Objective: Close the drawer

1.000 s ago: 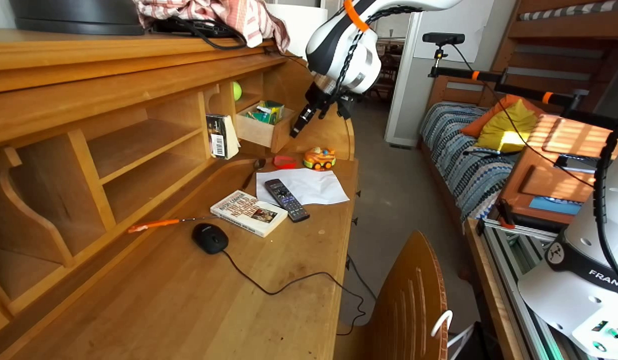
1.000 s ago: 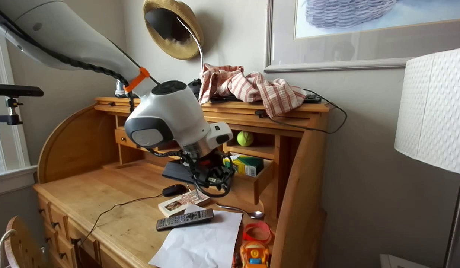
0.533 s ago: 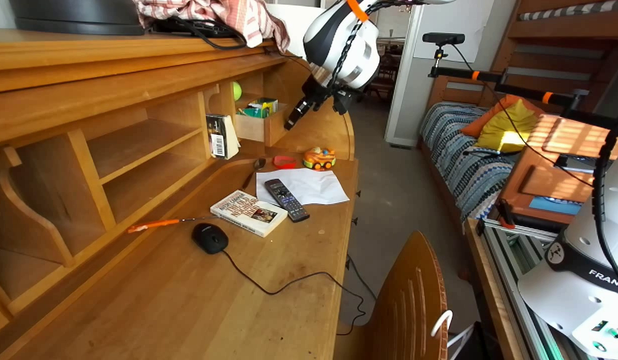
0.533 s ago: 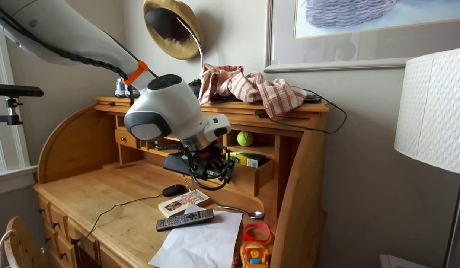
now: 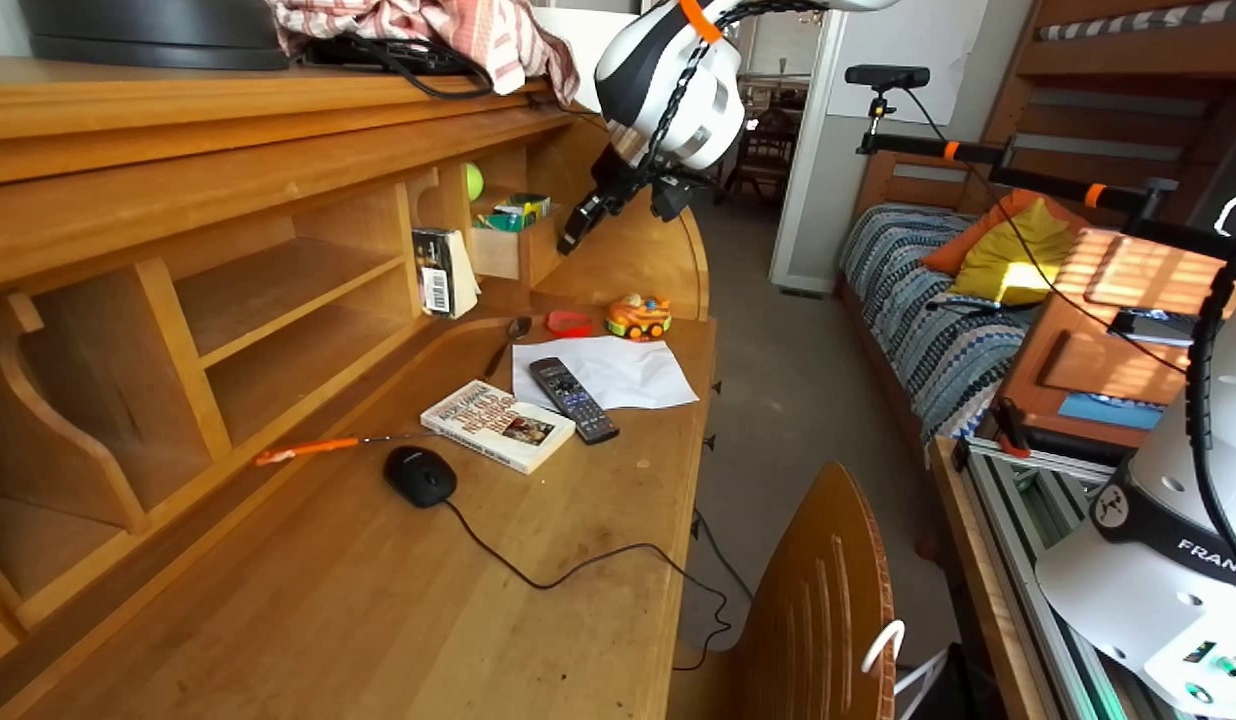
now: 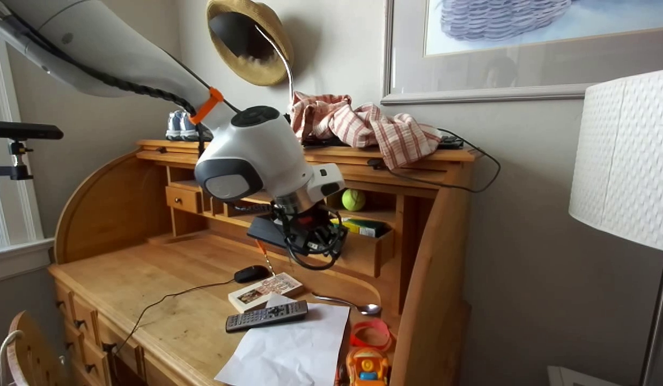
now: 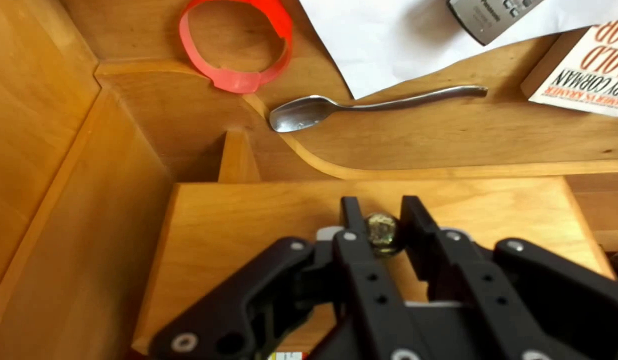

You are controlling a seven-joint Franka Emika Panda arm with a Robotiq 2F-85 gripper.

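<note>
The small honey-coloured wooden drawer (image 5: 496,253) sticks partly out of the desk's cubby section in both exterior views (image 6: 359,254). Green and yellow boxes (image 5: 518,212) lie inside it. In the wrist view, the drawer front (image 7: 269,210) fills the lower middle, with a round brassy knob (image 7: 382,231). My gripper (image 7: 379,205) has its two black fingers on either side of the knob, closed against it. In an exterior view, the gripper fingertips (image 5: 566,243) are at the drawer front. In an exterior view, the gripper body (image 6: 318,238) hides the drawer's left part and the knob.
A tennis ball (image 6: 353,199) sits in the cubby above the drawer. An upright book (image 5: 444,272) stands beside it. A spoon (image 7: 309,114), red ring (image 7: 239,80), toy car (image 5: 639,317), paper, remote (image 5: 574,400) and book lie below. The desk's side wall (image 7: 39,150) is close by.
The drawer has slid further into the desk and its front has risen, sitting less tilted. My gripper has moved with it, inward and slightly up.
</note>
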